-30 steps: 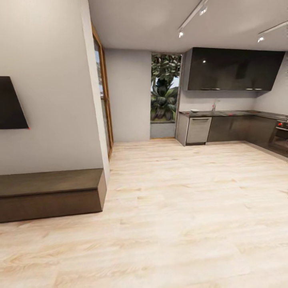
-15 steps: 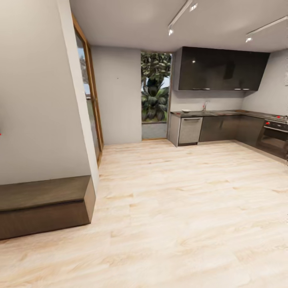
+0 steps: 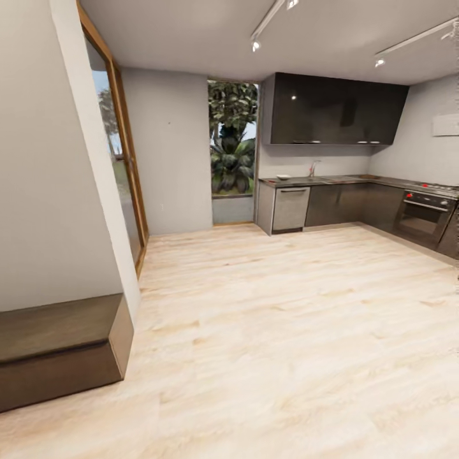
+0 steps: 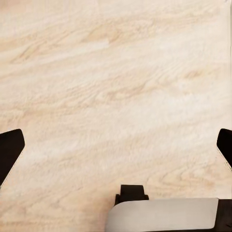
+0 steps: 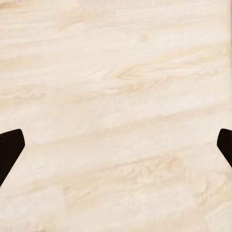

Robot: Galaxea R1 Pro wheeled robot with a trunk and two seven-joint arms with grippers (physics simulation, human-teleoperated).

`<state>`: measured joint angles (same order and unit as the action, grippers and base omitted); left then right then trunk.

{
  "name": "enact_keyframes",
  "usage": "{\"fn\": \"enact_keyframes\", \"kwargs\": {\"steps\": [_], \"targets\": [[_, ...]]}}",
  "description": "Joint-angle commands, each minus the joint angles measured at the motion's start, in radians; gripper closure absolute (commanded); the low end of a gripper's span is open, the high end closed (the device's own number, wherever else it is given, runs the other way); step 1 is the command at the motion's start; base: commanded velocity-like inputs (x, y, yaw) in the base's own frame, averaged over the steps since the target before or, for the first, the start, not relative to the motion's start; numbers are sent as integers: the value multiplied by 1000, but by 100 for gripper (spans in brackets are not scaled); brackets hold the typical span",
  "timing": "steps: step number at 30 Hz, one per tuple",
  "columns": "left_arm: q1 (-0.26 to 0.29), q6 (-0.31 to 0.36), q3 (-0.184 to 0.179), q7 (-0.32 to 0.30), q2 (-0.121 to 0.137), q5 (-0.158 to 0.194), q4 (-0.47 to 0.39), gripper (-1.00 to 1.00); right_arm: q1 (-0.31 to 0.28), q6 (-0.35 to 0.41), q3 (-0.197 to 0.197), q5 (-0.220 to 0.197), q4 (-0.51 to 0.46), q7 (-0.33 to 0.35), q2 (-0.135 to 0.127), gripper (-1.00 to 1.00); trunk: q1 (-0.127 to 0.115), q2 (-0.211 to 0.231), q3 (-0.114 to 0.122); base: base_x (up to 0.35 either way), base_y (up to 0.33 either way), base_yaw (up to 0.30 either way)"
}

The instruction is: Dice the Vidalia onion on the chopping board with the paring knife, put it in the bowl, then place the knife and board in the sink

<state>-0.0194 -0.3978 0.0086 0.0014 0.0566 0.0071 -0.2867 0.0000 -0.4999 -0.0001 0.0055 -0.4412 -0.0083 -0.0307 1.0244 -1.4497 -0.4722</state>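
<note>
Panning right since a second ago, my head camera has dropped the dark wall panel out of sight and brought more of the oven [image 3: 422, 215] in. Far across the pale wood floor [image 3: 287, 331] I see the countertop [image 3: 357, 181], with the faucet of the sink [image 3: 312, 169] and a small white bowl [image 3: 283, 177] on it. Left gripper [image 4: 116, 150] and right gripper [image 5: 116, 150] both hang spread wide over bare floor, holding nothing. Onion, board and knife I can't make out from this far.
</note>
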Motion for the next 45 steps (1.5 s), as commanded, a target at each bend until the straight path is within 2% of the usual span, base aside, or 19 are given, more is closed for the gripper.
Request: {"fn": "enact_keyframes", "kwargs": {"steps": [1,21,45], "targets": [[-1,-1,1,0,0,1,-2,-100,0,-2,0,1,-1,-1,0,-100,1,0,-1,317,0,-129],[-1,-1,1,0,0,1,-2,-100,0,-2,0,1,-1,-1,0,-100,1,0,-1,318,0,-129],[-1,-1,1,0,-1,1,-2,-100,0,-2,0,1,-1,-1,1,-100,1,0,-1,318,0,-75]]}}
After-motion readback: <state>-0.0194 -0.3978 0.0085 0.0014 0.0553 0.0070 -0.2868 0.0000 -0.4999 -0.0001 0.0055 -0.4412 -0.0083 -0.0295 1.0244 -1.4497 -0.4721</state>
